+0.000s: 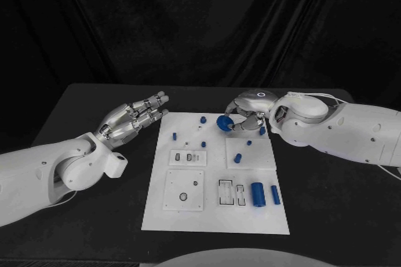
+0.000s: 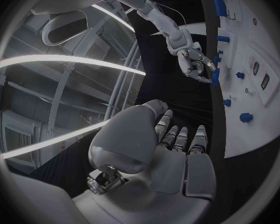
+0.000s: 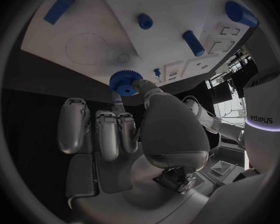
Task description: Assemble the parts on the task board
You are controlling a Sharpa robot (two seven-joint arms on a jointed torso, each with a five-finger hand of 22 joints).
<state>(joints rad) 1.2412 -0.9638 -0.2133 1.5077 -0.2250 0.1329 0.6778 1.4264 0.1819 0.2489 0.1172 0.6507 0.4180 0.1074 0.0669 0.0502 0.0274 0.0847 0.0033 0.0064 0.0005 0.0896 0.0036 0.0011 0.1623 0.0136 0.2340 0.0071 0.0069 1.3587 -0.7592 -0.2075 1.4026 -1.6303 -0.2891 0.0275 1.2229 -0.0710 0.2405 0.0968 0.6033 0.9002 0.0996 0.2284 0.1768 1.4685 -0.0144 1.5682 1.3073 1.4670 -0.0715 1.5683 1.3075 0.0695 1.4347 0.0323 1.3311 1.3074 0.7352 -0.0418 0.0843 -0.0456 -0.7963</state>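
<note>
The right hand [image 1: 247, 112] pinches a blue toothed gear [image 1: 224, 123] over the far end of the flat white task board [image 1: 215, 218]. Below it, smooth blue pegs [image 1: 237, 158] and cylinders [image 1: 258, 193] dot the board. The left hand [image 1: 134, 119], fingers straight and empty, hovers beside the board above the matte black desk [image 1: 100, 220].
</note>
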